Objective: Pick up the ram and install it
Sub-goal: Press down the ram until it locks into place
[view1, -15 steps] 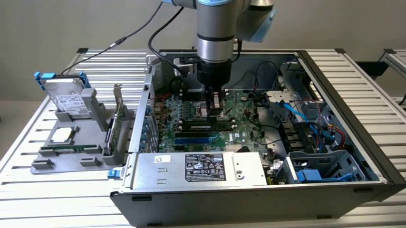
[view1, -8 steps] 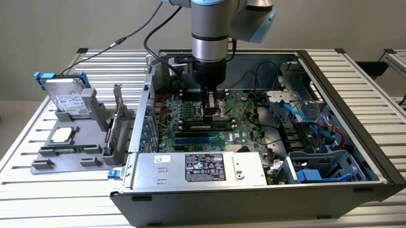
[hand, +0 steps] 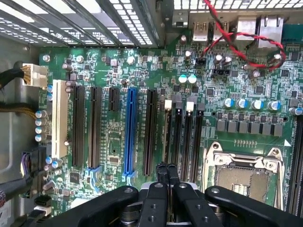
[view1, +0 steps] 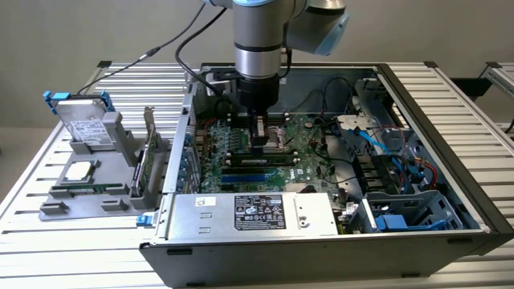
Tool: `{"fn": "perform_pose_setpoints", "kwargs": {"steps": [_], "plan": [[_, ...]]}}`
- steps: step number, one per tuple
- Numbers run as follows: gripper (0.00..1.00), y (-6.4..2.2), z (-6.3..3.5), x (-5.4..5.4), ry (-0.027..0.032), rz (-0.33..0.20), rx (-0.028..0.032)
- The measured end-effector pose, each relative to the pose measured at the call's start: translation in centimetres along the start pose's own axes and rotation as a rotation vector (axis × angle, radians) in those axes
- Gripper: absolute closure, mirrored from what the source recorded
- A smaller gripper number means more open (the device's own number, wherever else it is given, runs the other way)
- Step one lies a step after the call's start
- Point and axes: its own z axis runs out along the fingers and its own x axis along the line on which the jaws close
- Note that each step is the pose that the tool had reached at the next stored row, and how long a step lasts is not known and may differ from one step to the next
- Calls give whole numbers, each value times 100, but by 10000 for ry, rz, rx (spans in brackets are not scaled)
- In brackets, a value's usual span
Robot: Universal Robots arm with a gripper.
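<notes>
An open computer case (view1: 449,174) lies on a slatted metal table (view1: 473,90). Inside it sits a green motherboard (hand: 118,137) with a blue slot (hand: 129,132) among long black slots (hand: 150,130), and a bare processor socket (hand: 246,172) beside them. A silver power supply (view1: 249,214) fills the case's near edge. Outside the case, at the exterior view's left, a grey stand (view1: 84,195) holds a hard drive (view1: 84,123) upright.
</notes>
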Motion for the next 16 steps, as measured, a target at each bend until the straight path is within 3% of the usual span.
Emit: {"fn": "perform_pose_setpoints", "kwargs": {"steps": [9, 16], "plan": [[90, 20, 38, -6, 13, 22, 136], [90, 23, 56, -12, 14, 26, 170]]}}
